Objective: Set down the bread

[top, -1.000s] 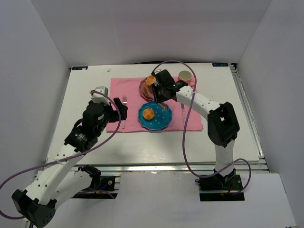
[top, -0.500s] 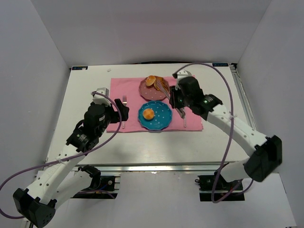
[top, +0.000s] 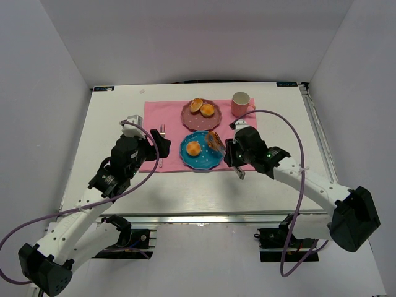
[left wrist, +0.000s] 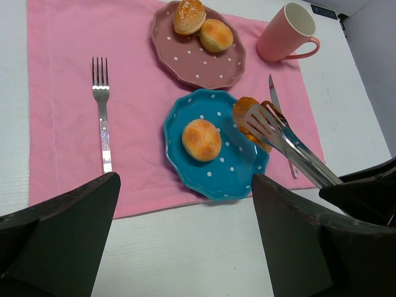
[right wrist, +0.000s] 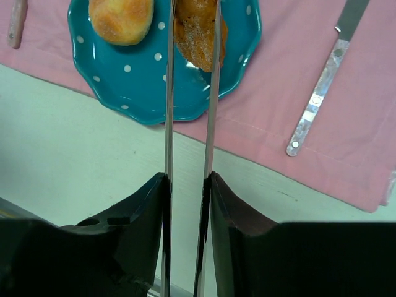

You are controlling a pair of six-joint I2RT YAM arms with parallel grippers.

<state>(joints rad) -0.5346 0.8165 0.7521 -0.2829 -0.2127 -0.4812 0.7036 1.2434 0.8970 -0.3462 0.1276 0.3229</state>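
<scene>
From above, the right gripper (top: 238, 153) clamps tongs (top: 221, 146) that pinch the long pastry (top: 214, 140) over the blue plate (top: 204, 162) — touching it or not, hard to tell. Left wrist: the left gripper (left wrist: 185, 182) is spread wide above the placemat (left wrist: 62, 93); a round roll (left wrist: 201, 140) lies on that plate. Right wrist: the fingers (right wrist: 142, 216) press the tong arms together.

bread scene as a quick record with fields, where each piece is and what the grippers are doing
pink plate: two rolls, side by side
blue plate: one round roll
pastry: pinched in tongs, over the blue plate's right side; touching it or not, cannot tell
right gripper: shut on tongs
left gripper: open, nothing in it
mat: pink, under both plates
other: fork, knife, mug
</scene>
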